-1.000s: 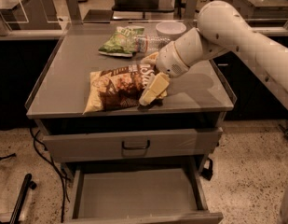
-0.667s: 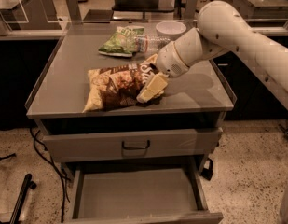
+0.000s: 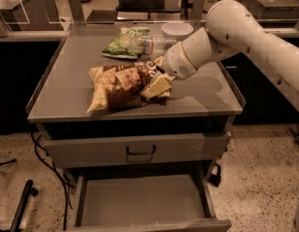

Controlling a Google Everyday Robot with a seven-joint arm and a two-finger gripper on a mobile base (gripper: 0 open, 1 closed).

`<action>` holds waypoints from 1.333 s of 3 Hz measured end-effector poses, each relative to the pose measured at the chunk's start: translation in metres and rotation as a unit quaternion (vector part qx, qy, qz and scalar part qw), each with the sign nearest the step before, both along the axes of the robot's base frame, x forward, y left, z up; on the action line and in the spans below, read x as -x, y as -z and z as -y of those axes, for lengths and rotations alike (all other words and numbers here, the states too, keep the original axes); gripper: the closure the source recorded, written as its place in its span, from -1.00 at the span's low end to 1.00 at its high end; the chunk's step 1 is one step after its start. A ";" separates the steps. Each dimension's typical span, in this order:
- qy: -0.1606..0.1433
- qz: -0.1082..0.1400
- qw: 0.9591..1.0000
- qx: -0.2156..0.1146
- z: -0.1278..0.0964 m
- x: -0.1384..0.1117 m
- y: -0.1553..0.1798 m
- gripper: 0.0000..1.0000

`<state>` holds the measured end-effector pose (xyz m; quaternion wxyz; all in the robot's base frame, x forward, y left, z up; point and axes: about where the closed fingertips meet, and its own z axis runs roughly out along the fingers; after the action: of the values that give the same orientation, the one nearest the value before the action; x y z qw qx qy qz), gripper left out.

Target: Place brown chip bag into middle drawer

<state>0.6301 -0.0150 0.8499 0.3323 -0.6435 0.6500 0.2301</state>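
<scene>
The brown chip bag (image 3: 121, 87) lies on the grey cabinet top (image 3: 67, 81), near the front edge, with its pale yellow end at the left. My gripper (image 3: 158, 87) is at the bag's right end, shut on it, with one pale finger (image 3: 156, 86) lying over the bag. The white arm comes in from the upper right. The middle drawer (image 3: 139, 204) stands pulled out at the bottom of the cabinet, with a bare flat floor and nothing in it.
A closed drawer front with a dark pull handle (image 3: 141, 151) sits above the open drawer. A green chip bag (image 3: 122, 42), a clear plastic bottle (image 3: 156, 45) and a white bowl (image 3: 177, 30) are at the back of the top. Black cables (image 3: 47, 158) hang at the left.
My gripper and the bag's right end have shifted slightly to the left; the bag looks a little more bunched up. The drawers have not moved.
</scene>
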 end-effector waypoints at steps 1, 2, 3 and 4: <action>0.000 0.000 1.000 0.000 0.000 0.000 -0.005 1.00; 0.001 0.012 1.000 -0.012 0.013 0.025 -0.027 1.00; 0.008 0.018 1.000 -0.016 0.037 0.062 -0.052 1.00; 0.008 0.018 1.000 -0.016 0.037 0.062 -0.052 1.00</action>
<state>0.5678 -0.0518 0.9019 0.3564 -0.6368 0.6452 0.2263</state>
